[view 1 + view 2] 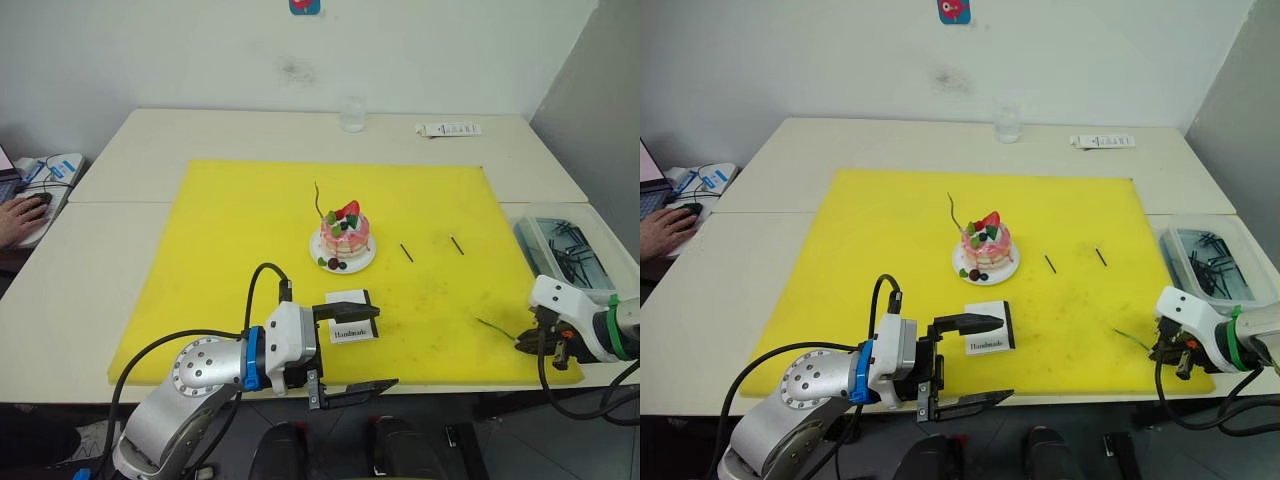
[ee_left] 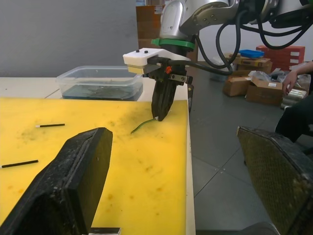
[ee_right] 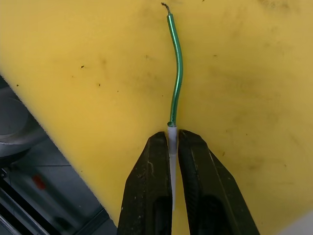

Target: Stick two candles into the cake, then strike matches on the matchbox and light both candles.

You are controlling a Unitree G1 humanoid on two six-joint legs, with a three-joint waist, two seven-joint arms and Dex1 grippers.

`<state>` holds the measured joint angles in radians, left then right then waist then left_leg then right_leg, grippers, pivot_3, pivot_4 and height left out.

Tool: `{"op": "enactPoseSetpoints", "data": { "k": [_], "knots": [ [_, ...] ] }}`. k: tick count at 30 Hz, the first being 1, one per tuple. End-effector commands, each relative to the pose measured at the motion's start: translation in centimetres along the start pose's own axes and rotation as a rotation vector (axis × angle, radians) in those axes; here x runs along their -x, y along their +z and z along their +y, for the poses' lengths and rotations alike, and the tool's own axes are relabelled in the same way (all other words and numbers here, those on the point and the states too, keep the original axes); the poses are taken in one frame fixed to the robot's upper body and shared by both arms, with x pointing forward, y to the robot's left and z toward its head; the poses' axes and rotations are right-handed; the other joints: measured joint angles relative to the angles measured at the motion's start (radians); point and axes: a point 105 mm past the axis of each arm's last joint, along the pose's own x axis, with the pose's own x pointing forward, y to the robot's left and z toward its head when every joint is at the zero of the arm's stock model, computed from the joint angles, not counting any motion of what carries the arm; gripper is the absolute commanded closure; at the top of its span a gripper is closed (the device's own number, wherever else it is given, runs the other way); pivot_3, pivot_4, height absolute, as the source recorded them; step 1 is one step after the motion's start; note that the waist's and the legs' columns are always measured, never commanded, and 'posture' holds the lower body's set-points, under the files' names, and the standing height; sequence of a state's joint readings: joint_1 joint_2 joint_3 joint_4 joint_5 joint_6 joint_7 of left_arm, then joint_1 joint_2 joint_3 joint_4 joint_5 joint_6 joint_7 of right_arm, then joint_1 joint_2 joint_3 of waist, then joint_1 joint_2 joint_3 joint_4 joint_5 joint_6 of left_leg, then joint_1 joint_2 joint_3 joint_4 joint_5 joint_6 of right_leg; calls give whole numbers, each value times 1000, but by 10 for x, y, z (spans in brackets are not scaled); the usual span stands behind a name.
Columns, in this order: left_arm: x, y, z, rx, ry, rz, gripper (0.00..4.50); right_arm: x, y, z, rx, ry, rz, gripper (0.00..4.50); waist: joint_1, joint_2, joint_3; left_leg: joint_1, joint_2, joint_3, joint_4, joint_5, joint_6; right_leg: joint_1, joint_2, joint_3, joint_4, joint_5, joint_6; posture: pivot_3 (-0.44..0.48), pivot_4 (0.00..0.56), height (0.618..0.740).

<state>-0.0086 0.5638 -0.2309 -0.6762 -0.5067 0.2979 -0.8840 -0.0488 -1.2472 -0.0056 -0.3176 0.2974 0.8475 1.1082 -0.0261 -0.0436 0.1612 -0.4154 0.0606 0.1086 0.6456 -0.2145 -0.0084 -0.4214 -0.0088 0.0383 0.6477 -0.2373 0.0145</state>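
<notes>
The cake [image 1: 345,238] sits on its white plate near the middle of the yellow mat [image 1: 240,230] that covers the surface, with one candle [image 1: 318,201] already stuck into its far-left side, rising thin and slightly curved above the pink layers. The second candle [image 3: 175,73] lies on the mat near its front right corner — the right gripper [image 3: 171,142] has its jaws clamped on the candle's white base end, the green shaft pointing away from the fingertips and resting on the mat. Two matches [image 1: 407,253] lie apart from each other on the mat to the right of the cake. The matchbox [image 1: 351,316] lies flat in front of the cake. The left gripper [image 1: 362,348] hovers at the mat's front edge with its jaws wide apart, one finger over the matchbox — the other beyond the mat's edge. A clear plastic container [image 1: 566,247] stands off the mat's right side.
</notes>
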Motion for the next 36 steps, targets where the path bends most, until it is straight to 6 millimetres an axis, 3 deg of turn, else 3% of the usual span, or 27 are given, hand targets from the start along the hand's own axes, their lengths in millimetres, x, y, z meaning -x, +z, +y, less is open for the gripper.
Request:
{"op": "enactPoseSetpoints", "data": {
  "k": [1,3,5,12,17,19,24,29,36],
  "knots": [
    [-3,10,-7,-30,-25,-31,0,2,6,0,18,-11,-9,4089,0,0,0,0,0,0,0,0,0,0,0,0,0,0,0,0,150,740],
    [-3,9,-8,-30,-26,-31,0,2,6,1,18,-6,-8,4089,0,0,0,0,0,0,0,0,0,0,0,0,0,0,0,0,150,740],
    [-3,9,-8,-30,-28,-30,0,3,7,1,17,-6,-12,4474,0,0,0,0,0,0,0,0,0,0,0,0,0,0,0,0,150,740],
    [1,6,-8,-27,-25,-13,0,4,16,1,12,-7,-56,4495,0,0,0,0,0,0,0,0,0,0,0,0,0,0,0,0,150,740],
    [12,4,5,26,79,-2,0,11,72,12,6,74,-332,4495,-6,1,0,1,1,0,0,0,0,-1,2,1,1,1,0,0,150,740],
    [17,7,19,70,201,-27,0,16,126,5,-17,19,-634,4495,-7,-1,0,1,2,-1,0,0,0,0,3,0,1,1,0,0,150,740],
    [25,9,37,100,385,-45,0,21,195,1,-76,-77,-1016,4495,-3,-1,1,1,2,-5,1,0,0,0,6,2,2,5,3,0,150,740],
    [28,14,61,94,553,-82,0,15,240,-5,-175,-187,-1268,4495,2,-1,1,-2,1,-6,1,0,0,-1,6,1,1,5,4,0,150,740],
    [19,14,67,100,628,-104,0,-4,259,-2,-245,-200,-1384,4495,0,-1,1,-2,1,-4,0,0,0,-1,6,1,2,6,5,0,150,740]
  ]
}}
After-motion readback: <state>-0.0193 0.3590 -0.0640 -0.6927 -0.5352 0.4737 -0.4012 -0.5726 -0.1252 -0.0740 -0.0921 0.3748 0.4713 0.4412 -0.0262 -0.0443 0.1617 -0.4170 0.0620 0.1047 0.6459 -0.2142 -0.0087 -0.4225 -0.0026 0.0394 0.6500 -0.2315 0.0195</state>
